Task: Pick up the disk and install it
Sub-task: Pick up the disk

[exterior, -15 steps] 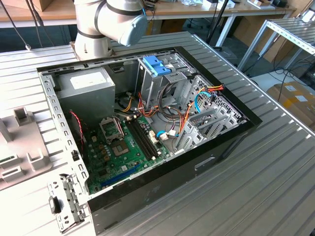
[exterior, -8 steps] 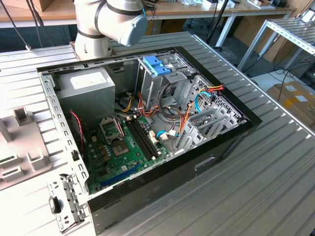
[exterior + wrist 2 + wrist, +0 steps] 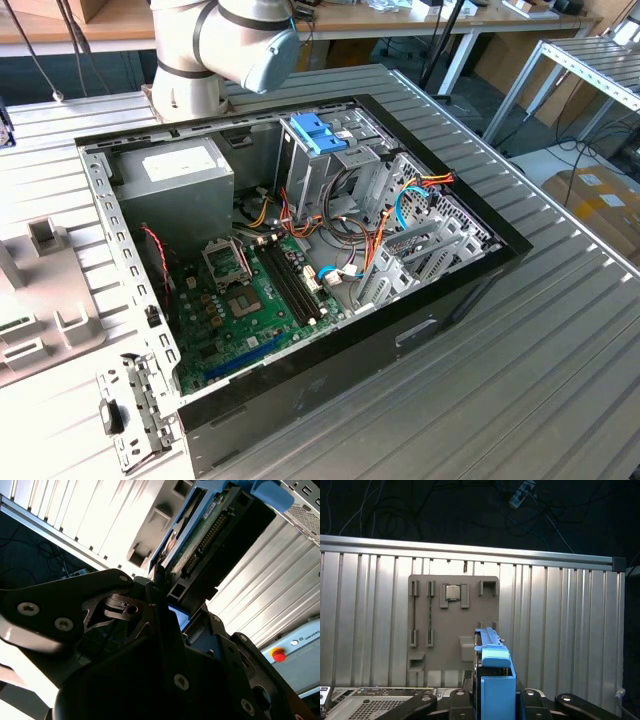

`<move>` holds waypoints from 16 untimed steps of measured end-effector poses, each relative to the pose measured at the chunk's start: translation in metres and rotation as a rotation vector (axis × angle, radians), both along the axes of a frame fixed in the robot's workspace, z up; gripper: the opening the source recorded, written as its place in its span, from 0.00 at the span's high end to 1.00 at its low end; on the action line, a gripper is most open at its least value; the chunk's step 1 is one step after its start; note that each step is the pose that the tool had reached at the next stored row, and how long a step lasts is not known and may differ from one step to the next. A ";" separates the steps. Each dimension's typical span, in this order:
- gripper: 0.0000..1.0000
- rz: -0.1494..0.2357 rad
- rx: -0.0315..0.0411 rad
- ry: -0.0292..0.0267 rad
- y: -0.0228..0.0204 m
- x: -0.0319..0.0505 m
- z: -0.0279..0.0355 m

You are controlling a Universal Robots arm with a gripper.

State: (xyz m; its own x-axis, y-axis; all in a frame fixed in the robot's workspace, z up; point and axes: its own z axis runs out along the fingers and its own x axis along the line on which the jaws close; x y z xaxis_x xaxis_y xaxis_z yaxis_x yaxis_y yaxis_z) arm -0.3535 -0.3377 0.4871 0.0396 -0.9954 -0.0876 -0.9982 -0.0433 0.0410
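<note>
Disk (image 3: 494, 670) held edge-on in the gripper (image 3: 492, 703), whose jaws are drawn in to the drive's thickness, one on either side of it, and clamp one end of it; the other end projects free towards the grey fixture plate (image 3: 475, 615) on the ribbed table (image 3: 560, 630). Whether the drive has fully cleared the plate cannot be told. In the second wrist view the green circuit board (image 3: 197, 537) and its dark connector row (image 3: 212, 530) lie exposed along one face, framed by bright blue rails ending in a tab (image 3: 272, 492). In the exterior view the open computer case (image 3: 350, 350) occupies the centre of the frame, with the tall drive cage (image 3: 300, 170) at upper centre and the fixture plate at the exterior view's left edge. Handling, as judged: a stiff, dense body, heavy for its bulk and intolerant of knocks. The plastic rails look smooth and somewhat springy, so a grip there may slip or flex. The bare board and connector pins are the fragile parts, and the firm metal casing and rail roots are the better places to take hold
</note>
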 end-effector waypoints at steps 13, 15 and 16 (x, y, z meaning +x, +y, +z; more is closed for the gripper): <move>0.63 0.000 0.0000 0.0000 -0.0013 0.0094 -0.0009; 0.63 0.000 0.0001 -0.0001 -0.0016 0.0105 -0.0010; 0.63 0.000 0.0001 0.0000 -0.0017 0.0111 -0.0010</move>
State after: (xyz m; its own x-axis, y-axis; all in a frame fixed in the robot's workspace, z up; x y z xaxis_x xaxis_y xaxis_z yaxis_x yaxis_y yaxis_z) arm -0.3424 -0.3394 0.4861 0.0396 -0.9954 -0.0877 -0.9982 -0.0433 0.0410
